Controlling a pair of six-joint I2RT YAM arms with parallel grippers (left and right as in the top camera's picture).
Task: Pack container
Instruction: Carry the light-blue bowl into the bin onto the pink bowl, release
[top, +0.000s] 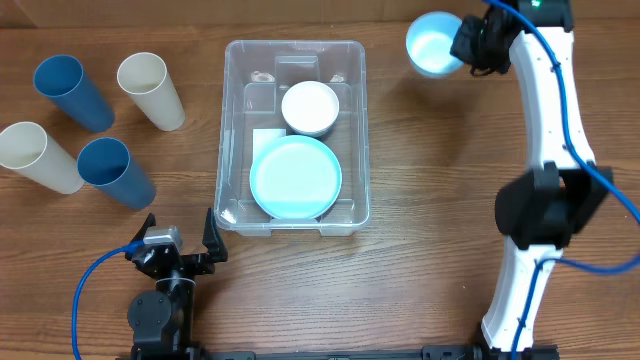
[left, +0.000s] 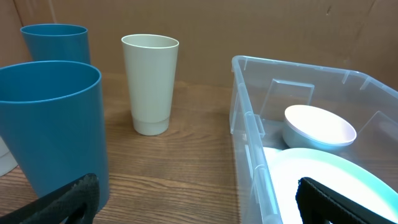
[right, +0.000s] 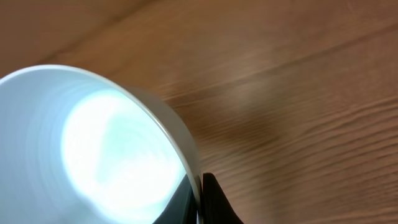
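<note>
With right gripper (top: 463, 47) clamped on the rim of the blue bowl (top: 430, 48), apparently securely, lift level, carry left over the container (top: 228, 130) at the middle of the table (top: 420, 250), lower gently. Leave left gripper (top: 179, 233) wide, parked.

From my station I see a brown wooden counter (top: 430, 200) with darker grain running left to right, filling nearly the whole overhead view. In the left wrist view a plain brown board (left: 261, 31), matt like cardboard, stands at its far edge. The light is soft and even, leaving only faint shadows on the wood.
</note>
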